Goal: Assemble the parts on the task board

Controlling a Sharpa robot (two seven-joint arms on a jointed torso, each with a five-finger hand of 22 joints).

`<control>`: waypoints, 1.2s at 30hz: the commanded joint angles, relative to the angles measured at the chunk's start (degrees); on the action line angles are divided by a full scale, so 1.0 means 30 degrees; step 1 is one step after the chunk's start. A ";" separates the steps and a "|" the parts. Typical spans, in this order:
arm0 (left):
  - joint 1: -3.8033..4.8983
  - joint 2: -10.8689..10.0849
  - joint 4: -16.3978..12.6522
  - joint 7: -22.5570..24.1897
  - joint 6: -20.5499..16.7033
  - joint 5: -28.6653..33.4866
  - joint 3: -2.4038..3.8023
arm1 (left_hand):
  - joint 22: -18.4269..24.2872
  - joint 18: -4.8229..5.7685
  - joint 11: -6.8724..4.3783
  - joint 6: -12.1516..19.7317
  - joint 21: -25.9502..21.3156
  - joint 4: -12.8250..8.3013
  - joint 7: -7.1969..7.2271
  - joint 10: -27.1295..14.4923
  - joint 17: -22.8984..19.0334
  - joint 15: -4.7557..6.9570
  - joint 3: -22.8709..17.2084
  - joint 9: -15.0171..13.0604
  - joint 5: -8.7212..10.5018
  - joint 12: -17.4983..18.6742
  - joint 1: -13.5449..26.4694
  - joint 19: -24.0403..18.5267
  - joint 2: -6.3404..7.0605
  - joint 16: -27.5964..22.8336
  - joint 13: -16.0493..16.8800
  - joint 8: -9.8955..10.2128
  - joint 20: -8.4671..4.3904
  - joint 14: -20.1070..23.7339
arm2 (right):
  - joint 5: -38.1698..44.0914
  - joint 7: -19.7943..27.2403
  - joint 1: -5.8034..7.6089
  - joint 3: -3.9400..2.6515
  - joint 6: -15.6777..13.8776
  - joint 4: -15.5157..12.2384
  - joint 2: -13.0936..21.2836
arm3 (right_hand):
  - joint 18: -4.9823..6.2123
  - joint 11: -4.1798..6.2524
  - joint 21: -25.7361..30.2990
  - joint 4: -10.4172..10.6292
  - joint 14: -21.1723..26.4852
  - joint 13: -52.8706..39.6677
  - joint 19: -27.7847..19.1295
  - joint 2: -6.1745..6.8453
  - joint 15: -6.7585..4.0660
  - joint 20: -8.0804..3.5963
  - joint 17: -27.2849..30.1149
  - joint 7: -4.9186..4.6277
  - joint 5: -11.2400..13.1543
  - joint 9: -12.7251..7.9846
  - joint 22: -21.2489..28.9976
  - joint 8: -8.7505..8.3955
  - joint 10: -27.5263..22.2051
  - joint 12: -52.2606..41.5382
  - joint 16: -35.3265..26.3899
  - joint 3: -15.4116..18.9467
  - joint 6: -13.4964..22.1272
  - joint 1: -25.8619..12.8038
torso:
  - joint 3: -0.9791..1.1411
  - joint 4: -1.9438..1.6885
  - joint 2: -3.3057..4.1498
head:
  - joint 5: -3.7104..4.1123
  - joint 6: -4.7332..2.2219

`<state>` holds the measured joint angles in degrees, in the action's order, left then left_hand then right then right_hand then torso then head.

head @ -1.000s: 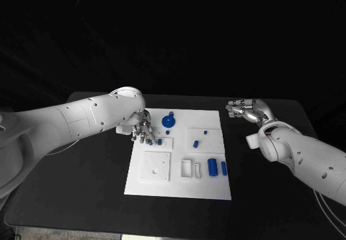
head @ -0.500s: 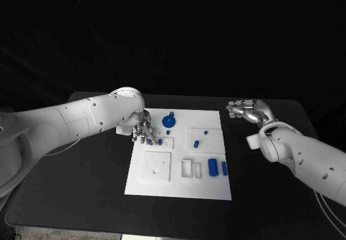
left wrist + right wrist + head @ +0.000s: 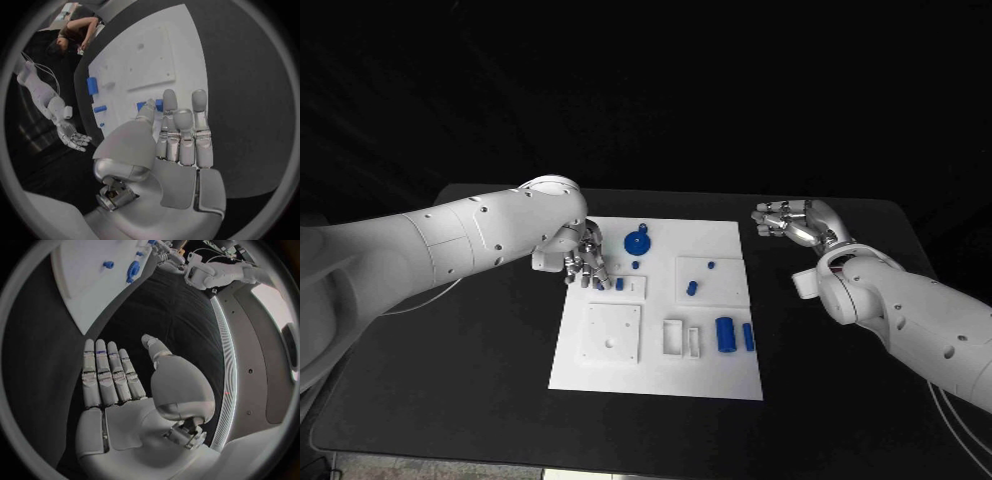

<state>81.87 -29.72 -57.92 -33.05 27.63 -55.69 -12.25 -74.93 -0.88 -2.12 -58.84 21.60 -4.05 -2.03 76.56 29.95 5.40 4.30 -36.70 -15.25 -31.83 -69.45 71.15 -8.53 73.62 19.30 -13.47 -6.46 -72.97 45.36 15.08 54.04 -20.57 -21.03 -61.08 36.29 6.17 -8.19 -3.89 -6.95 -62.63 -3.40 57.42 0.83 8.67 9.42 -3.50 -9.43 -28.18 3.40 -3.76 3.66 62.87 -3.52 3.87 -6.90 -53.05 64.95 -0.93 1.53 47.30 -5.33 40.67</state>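
left hand: the left hand is hovering over the far-left part of the task board, fingers spread flat and apart, holding nothing; looking open.
right hand: the right hand is idling over the bare black surface off the board's far right corner, well apart from every part; fingers extended side by side, palm empty.
target part: a small blue peg is sitting just beside the left hand's fingertips, on a small raised white block; in the left wrist view a blue piece is showing right at the fingertips. Contact cannot be told.
other parts: round blue disc lying just beyond the left hand; two small blue pieces on the square plate toward the right hand; large blue cylinder and a thinner one lying nearer the robot, well apart from both hands.
step: judging it as the reach/pre-grasp on the small peg; nothing picked yet, assembly looking barely begun.
next move: probably calling for lowering the fingertips, closing thumb against a finger round the peg, lifting straight; the peg being small, a slip or a knock seems the risk.
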 commanded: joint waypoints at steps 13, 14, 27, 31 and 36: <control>-0.0009 -0.0461 -0.0732 0.0023 -0.0417 0.0268 -0.0004 | -0.0342 -0.0162 0.0014 0.0005 -0.0114 0.1277 -0.0069 -0.0036 -0.0058 -0.0079 0.1372 0.0097 0.2646 -0.0087 0.1690 0.0058 0.1260 0.0012 0.0001 -0.0242 0.0047 0.0048 | 0.0031 0.0214 -0.0047 -0.0007 0.0292 -0.0038 0.0025 | 0.0362 -0.0054 0.0025 -0.0003 0.0180 0.0025 -0.0131 -0.0014 0.0009 -0.0062 0.0026 -0.0005 -0.0115 -0.0013 0.0024 -0.0099 -0.0125 0.0056 -0.0123 -0.0056 0.0090 -0.0130 | -0.0011 -0.0015 -0.0009 | -0.0021 -0.0007; -0.0009 -0.0518 -0.0801 0.0045 -0.0495 0.0269 -0.0004 | -0.0346 -0.0176 0.0036 0.0057 -0.0115 0.1495 -0.0095 -0.0045 -0.0064 -0.0095 0.1422 0.0115 0.3078 -0.0094 0.1952 0.0062 0.1482 0.0010 0.0004 -0.0237 0.0065 0.0050 | 0.0029 0.0214 -0.0048 -0.0007 0.0290 -0.0042 0.0028 | 0.0362 -0.0054 0.0025 -0.0003 0.0180 0.0025 -0.0131 -0.0014 0.0009 -0.0062 0.0026 -0.0005 -0.0115 -0.0013 0.0024 -0.0099 -0.0125 0.0056 -0.0123 -0.0056 0.0090 -0.0130 | -0.0010 -0.0015 -0.0012 | -0.0020 -0.0009; -0.0022 -0.1398 -0.1798 0.0456 -0.2456 0.0207 -0.0003 | -0.0334 -0.0312 0.0187 0.0901 -0.0089 0.4123 -0.0445 0.0016 -0.0078 -0.0173 -0.0361 0.4090 0.4107 -0.0128 0.2770 0.0214 0.3717 -0.0024 0.0059 -0.0472 0.0131 -0.0094 | 0.0002 0.0221 -0.0085 -0.0007 0.0268 -0.0069 0.0081 | 0.0360 -0.0059 0.0027 -0.0016 0.0186 0.0027 -0.0139 -0.0024 0.0011 -0.0060 0.0025 -0.0007 -0.0125 -0.0013 0.0024 -0.0097 -0.0138 0.0059 -0.0122 -0.0055 0.0111 -0.0161 | -0.0009 0.0006 -0.0003 | -0.0023 -0.0062; -0.0028 -0.1803 -0.2350 0.0481 -0.3192 0.0123 0.0002 | -0.0338 -0.0340 0.0170 0.0953 -0.0074 0.3868 -0.0429 0.0037 -0.0101 -0.0159 -0.0293 0.4343 0.4041 -0.0192 0.2693 0.0273 0.3211 -0.0031 0.0074 -0.0795 0.0129 -0.0180 | -0.0007 0.0220 -0.0104 -0.0007 0.0263 -0.0084 0.0112 | 0.0360 -0.0059 0.0027 -0.0016 0.0186 0.0027 -0.0139 -0.0024 0.0011 -0.0060 0.0025 -0.0007 -0.0125 -0.0013 0.0024 -0.0097 -0.0138 0.0059 -0.0122 -0.0055 0.0111 -0.0161 | -0.0011 -0.0006 -0.0013 | -0.0013 -0.0084; -0.0031 -0.2436 -0.3205 0.0514 -0.4252 0.0081 0.0013 | -0.0331 -0.0344 0.0130 0.1072 -0.0089 0.3042 -0.0396 0.0083 -0.0147 -0.0128 0.0277 0.4844 0.2441 -0.0216 0.2388 0.0342 0.2289 -0.0115 0.0010 -0.1447 0.0105 -0.0294 | -0.0020 0.0221 -0.0130 -0.0007 0.0264 -0.0107 0.0153 | 0.0360 -0.0059 0.0027 -0.0016 0.0186 0.0027 -0.0139 -0.0024 0.0011 -0.0060 0.0025 -0.0007 -0.0125 -0.0013 0.0024 -0.0097 -0.0138 0.0059 -0.0122 -0.0055 0.0111 -0.0161 | 0.0002 -0.0010 -0.0019 | 0.0008 -0.0127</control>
<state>81.80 -36.85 -66.97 -32.30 19.11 -55.30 -12.24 -74.91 -0.88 -1.93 -55.96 21.60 5.25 -3.46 76.77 29.56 4.96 5.15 -22.23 -7.83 -32.17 -62.38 71.78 -1.35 73.62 19.39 -17.72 -6.25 -73.40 45.31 15.08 53.70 -20.57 -20.99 -61.25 36.72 6.17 -8.19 -3.89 -6.95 -62.63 -3.40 57.42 0.83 8.67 9.42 -3.51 -9.43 -28.18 3.40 -3.76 3.66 62.86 -3.52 3.87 -6.90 -53.05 64.95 -0.94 1.52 47.27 -5.37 40.40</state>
